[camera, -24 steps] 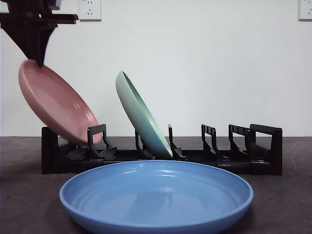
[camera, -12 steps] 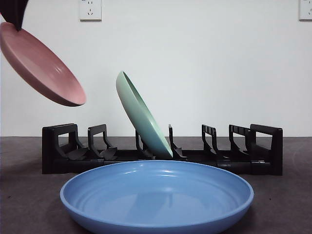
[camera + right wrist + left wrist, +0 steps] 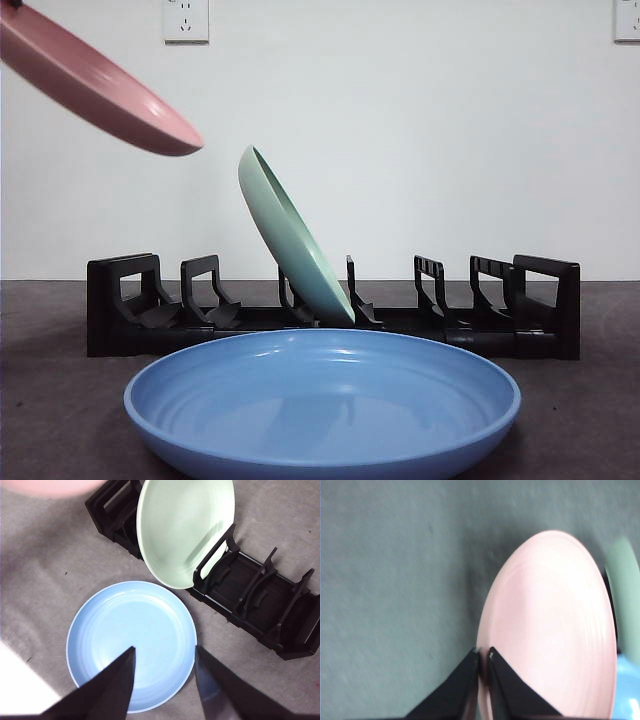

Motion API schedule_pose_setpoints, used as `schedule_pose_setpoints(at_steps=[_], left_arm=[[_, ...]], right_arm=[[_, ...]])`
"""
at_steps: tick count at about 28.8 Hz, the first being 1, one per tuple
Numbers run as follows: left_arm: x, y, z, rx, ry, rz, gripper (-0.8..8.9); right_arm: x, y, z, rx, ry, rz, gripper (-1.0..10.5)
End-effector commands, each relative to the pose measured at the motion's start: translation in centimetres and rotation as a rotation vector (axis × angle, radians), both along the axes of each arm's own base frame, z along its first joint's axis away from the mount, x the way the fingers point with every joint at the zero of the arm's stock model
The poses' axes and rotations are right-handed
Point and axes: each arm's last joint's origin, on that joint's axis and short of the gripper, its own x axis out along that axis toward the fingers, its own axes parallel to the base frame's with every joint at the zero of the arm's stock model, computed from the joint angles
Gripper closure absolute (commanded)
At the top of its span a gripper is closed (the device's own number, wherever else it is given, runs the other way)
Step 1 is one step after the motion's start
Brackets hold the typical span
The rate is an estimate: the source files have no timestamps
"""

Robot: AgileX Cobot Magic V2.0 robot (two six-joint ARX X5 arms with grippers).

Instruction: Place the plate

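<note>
My left gripper [image 3: 483,656] is shut on the rim of a pink plate [image 3: 555,630]. In the front view the pink plate [image 3: 90,80] hangs tilted in the air at the top left, well above the black dish rack [image 3: 330,310]. A green plate [image 3: 290,235] leans in a middle slot of the rack; it also shows in the right wrist view [image 3: 185,530]. A blue plate [image 3: 320,400] lies flat on the table in front of the rack. My right gripper [image 3: 162,672] is open and empty, high above the blue plate [image 3: 132,642].
The rack [image 3: 260,605] has free slots at both ends, left and right of the green plate. The table top [image 3: 580,420] is dark grey. Wall sockets [image 3: 185,20] sit on the white wall behind.
The pink plate has been lifted out of the rack's left end slot, up and to the left, and now tilts flatter. The left gripper has left the front view.
</note>
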Motion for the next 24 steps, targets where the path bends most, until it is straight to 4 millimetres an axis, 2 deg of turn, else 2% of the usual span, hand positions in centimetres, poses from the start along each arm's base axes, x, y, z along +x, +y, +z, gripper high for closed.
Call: schedule_pose_setpoints(at_steps=[1, 9, 15, 19, 24], left_arm=[[-1.5, 0.1, -0.8, -0.021, -0.002, -0.011, 7.97], [-6.9, 0.4, -4.2, -0.111, 0.023, -0.078, 7.98], [-9.6, 0.4, -5.8, -0.202, 0.035, -0.14, 7.98], [-10.4, 0.2, -7.4, -0.309, 0.063, -0.192, 7.98], [-10.5, 0.0, -10.5, -0.404, 0.142, -0.221, 7.98]], right_arm=[[0.0, 0.3, 0.3, 0.008, -0.007, 0.004, 7.6], [0.0, 0.3, 0.3, 0.008, -0.007, 0.004, 7.6], [0.0, 0.3, 0.3, 0.008, -0.007, 0.004, 7.6], [0.0, 0.3, 0.3, 0.008, -0.007, 0.004, 7.6], [0.0, 0.3, 0.3, 0.008, -0.007, 0.004, 7.6]])
